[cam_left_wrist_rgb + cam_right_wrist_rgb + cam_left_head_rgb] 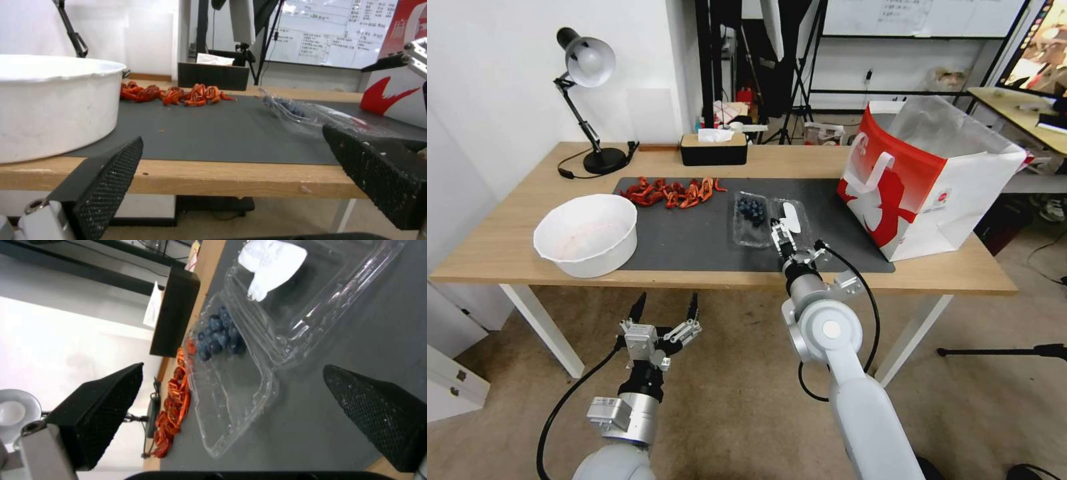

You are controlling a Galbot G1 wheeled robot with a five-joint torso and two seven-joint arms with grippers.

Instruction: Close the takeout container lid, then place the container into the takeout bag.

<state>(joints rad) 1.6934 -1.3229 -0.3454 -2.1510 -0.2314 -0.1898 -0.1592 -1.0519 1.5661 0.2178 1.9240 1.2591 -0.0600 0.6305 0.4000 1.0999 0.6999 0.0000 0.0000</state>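
Near the centre of the head view, the takeout container (752, 219) lies opened flat on the dark mat (694, 233), blueberry half on the left, the lid (792, 220) with its white label on the right. Its halves sit side by side, each long axis running toward the top of the frame. The right gripper (779, 233) hovers at the lid's near edge, fingers spread apart, probably to flip it shut. Lower left, the left gripper (665, 308) waits in front of the table, fingers apart. At upper right stands the takeout bag (920, 180), mouth open upward, ready to receive.
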